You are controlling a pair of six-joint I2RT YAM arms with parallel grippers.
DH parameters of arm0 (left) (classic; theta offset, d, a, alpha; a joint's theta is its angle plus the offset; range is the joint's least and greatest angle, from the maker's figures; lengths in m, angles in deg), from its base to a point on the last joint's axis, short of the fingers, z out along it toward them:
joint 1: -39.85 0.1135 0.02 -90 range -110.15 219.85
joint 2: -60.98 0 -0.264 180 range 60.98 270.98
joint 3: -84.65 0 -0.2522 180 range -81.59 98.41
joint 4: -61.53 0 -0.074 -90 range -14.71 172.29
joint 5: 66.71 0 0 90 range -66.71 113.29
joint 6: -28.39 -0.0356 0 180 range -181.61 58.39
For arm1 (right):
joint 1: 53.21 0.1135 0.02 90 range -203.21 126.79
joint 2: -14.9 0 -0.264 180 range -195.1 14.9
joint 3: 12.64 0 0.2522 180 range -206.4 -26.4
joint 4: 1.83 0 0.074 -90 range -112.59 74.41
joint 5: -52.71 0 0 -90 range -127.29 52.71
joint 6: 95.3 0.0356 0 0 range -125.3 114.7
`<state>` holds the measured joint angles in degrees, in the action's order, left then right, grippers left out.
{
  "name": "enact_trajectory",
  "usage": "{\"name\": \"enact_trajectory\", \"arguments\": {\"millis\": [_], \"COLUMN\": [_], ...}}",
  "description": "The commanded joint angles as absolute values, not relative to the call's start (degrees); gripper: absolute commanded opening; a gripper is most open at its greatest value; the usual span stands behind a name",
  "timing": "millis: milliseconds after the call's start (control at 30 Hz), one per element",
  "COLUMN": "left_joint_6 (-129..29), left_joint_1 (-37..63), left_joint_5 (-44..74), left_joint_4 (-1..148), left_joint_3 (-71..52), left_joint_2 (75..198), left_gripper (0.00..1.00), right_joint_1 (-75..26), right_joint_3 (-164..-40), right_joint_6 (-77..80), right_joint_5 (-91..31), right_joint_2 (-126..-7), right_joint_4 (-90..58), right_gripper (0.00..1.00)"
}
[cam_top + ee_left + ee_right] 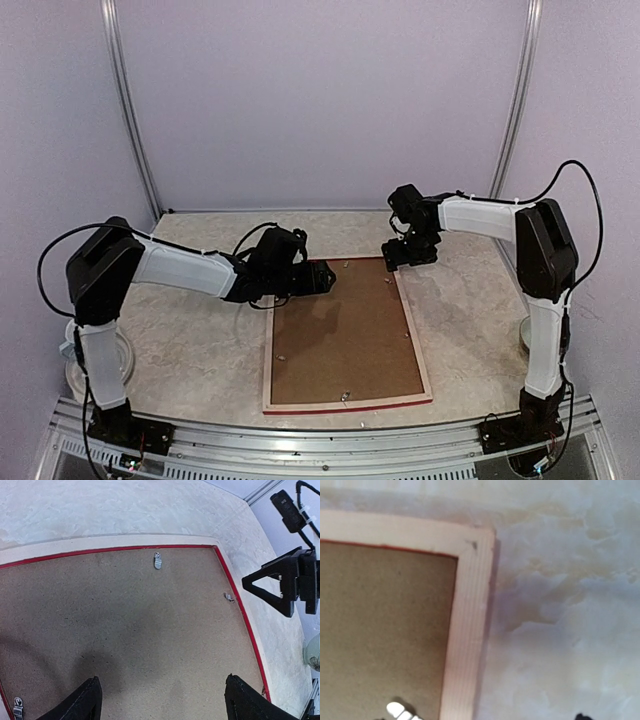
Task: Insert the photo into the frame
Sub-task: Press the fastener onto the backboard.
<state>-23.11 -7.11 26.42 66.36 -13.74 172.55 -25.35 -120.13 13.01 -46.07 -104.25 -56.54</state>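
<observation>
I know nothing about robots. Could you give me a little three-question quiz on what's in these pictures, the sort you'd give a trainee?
1. True or false: the frame lies with its pale wood back facing up.
2. What fills the frame's opening? A) a cat photo B) a brown board C) a sheet of blue cloth
3. Which one is by the frame's far right corner, the left claw or the right claw?

Key: 1 true. 2 B. 3 the right claw. The left claw is open over the board, holding nothing.
</observation>
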Motion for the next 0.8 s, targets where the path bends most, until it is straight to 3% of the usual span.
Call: {"name": "enact_trajectory", "arguments": {"millis": [0, 767], "left_joint_6": [-24.8, -23.75], "left_joint_1": [-6.71, -7.66], "left_joint_5": [24.64, 24.7], "left_joint_4": [67.29, 66.87], "left_joint_3": [-11.76, -14.27], "left_joint_2": [176.09, 178.32], "left_gripper": [0.84, 0.84], "right_joint_1": [-25.8, -24.99], "right_joint_3": [-121.72, -121.8], "right_joint_6": [13.99, 13.63], "right_joint_5": [-45.28, -43.51], "right_joint_2": [-105.19, -108.07], "right_joint_4": [-56.67, -56.18], "right_gripper": [0.8, 0.72]}}
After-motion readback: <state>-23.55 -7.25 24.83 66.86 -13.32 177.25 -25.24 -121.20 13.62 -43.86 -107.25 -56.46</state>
